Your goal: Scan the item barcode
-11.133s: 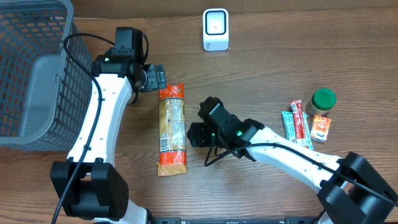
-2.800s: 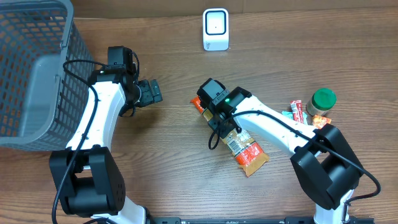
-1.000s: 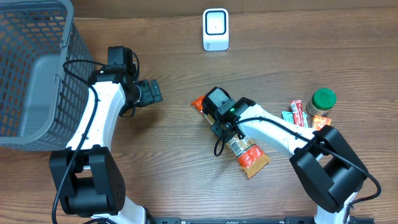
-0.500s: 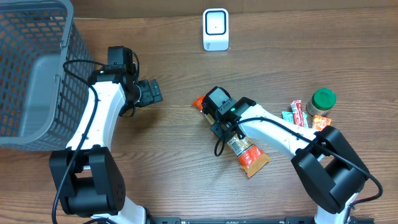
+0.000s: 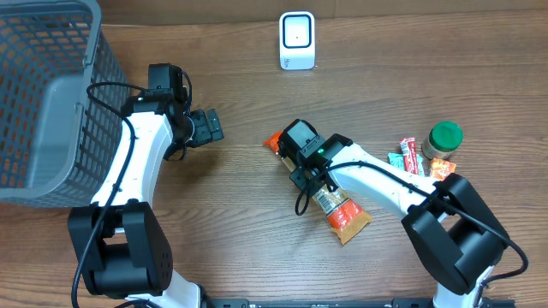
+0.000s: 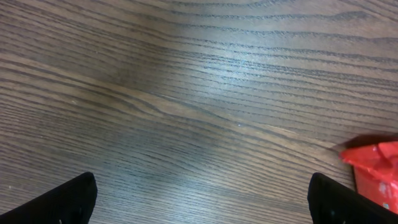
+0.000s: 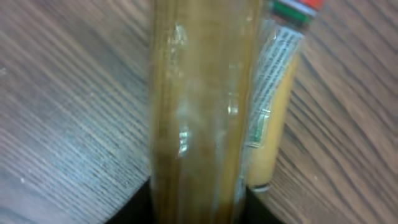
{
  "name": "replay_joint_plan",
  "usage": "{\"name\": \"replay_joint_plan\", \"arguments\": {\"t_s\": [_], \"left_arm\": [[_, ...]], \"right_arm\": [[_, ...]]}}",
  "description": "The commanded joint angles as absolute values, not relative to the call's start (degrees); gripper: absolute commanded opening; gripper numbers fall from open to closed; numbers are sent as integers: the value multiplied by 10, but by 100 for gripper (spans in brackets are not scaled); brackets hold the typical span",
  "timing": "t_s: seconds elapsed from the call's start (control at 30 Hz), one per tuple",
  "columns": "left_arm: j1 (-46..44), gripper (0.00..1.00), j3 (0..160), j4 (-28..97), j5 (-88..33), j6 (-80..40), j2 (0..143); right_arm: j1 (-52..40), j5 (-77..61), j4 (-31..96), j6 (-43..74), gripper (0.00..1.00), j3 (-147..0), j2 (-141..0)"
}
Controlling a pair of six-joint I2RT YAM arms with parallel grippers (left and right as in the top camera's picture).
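Spaghetti packet (image 5: 339,210): lies flat on the wooden table (image 5: 240,248) just right of centre; long axis runs from 10 o'clock to 4 o'clock; orange ends, clear middle; 10 o'clock half hidden under the right arm.

Right gripper (image 5: 306,168): sits directly over the packet's upper half, pointing down; in the right wrist view straddles the packet, which fills the whole gap; dark finger edges lie right against both sides at the bottom of that view; pads hidden, so cannot tell whether clenched on the packet or only closing around it.

White printed label (image 7: 273,81): runs along the packet's 3 o'clock side in the wrist view; print too blurred to read; barcode not made out.

Left gripper (image 5: 209,127): hangs at 9 o'clock of the packet, well apart from it; released, jaws spread wide; fingertips (image 6: 68,199) over bare wood, grasping nothing.

Barcode scanner (image 5: 297,40): stands at 12 o'clock of the packet, near the far table edge, well apart from both grippers.

Wire basket (image 5: 47,51): occupies the 10 o'clock corner, beside the left arm.

Green-lidded jar (image 5: 445,136) and snack sticks (image 5: 412,162): grouped at 3 o'clock, the sticks just beside the jar.
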State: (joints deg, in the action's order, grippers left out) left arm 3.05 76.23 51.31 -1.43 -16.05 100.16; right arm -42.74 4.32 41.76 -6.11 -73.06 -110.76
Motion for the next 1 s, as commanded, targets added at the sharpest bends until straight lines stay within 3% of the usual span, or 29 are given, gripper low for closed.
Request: {"name": "replay_joint_plan", "arguments": {"t_s": [0.0,0.07,0.17,0.53,0.97], "left_arm": [[30,100,770,513,-9,-150,990],[30,100,770,513,-9,-150,990],[30,100,770,513,-9,-150,990],[30,100,770,514,-9,-150,990],[30,100,770,513,-9,-150,990]], "right_arm": [[-426,44,416,-61,18,-724,-1112],[-426,43,417,-55,8,-727,-1111],[-432,42,425,-47,4,-736,-1091],[-451,37,441,-48,4,-736,-983],[-450,3,442,-48,4,-736,-976]]}}
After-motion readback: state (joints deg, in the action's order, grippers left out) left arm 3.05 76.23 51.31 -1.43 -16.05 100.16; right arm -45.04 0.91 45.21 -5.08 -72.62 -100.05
